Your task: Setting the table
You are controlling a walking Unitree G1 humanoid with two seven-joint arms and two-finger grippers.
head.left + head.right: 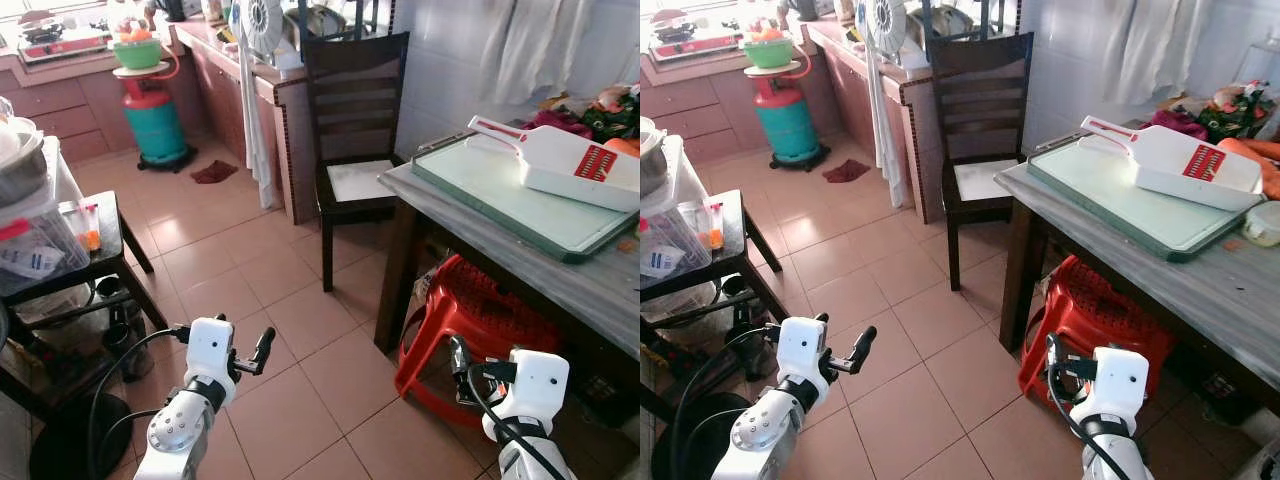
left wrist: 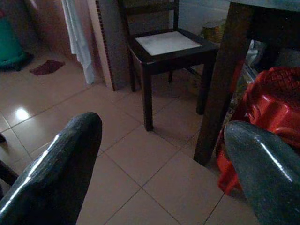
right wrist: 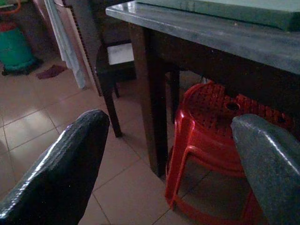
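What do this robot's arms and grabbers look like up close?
Each arm is white-shelled with a round joint, ending in a boxy white wrist housing. Black cables loop alongside. The left gripper and right gripper each carry two long black fingers with a glossy, slightly textured surface and rounded tips.

The floor (image 1: 270, 300) is glazed reddish tile, glossy enough to throw back light patches. The table (image 1: 1200, 280) has a matt grey, stone-like top on dark wooden legs. On it lies a pale green board (image 1: 1110, 195), smooth and dull, carrying a white plastic slicer (image 1: 1180, 160) with a red insert. Beneath stands a red plastic stool (image 1: 470, 320), its seat perforated and slightly shiny. The chair (image 1: 355, 120) is dark varnished wood with a pale seat pad. Both end effectors carry 2 black fingers (image 2: 56, 173) with a fine-grained, faintly glossy surface.
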